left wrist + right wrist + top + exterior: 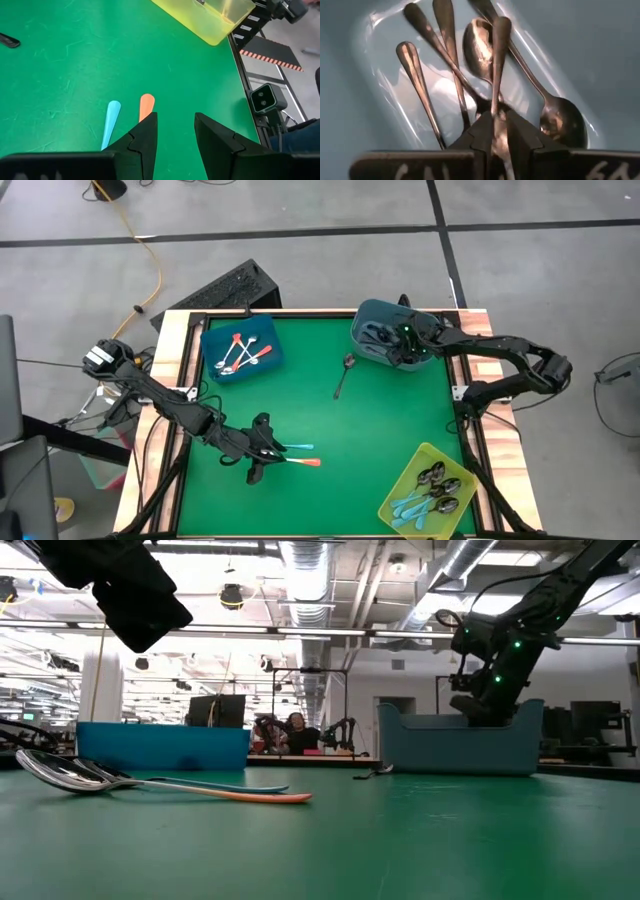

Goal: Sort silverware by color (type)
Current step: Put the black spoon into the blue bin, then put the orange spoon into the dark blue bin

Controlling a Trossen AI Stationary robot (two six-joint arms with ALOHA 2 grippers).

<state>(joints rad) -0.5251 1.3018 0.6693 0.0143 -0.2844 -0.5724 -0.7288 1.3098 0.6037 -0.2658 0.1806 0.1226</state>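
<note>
Meanwhile the right gripper (496, 131) reaches down into the dark teal bin (372, 321) at the far side of the green table (380, 420), its jaws opening around the handle of a plain metal spoon (499, 60), which rises straight up from between the tips. Around those jaws, on the bin floor, lie more plain metal spoons (417, 82), one with its bowl just beside the right fingertip.

The left gripper (175, 131) hangs low over the near left part of the table with its jaws apart and nothing between them. Below its fingers (144, 137) lie two spoons side by side: an orange-handled spoon (146, 106) whose handle end points away from the gripper, and a light blue-handled spoon (111, 120) beside it. In the low view their shiny bowls overlap on the mat.

Well away from both sets of jaws, one dark spoon (344, 376) lies alone mid-table. A blue bin (268, 330) at the far left holds orange-handled spoons (240, 352), and a yellow bin (400, 490) at the near right holds light blue-handled spoons (412, 505).
</note>
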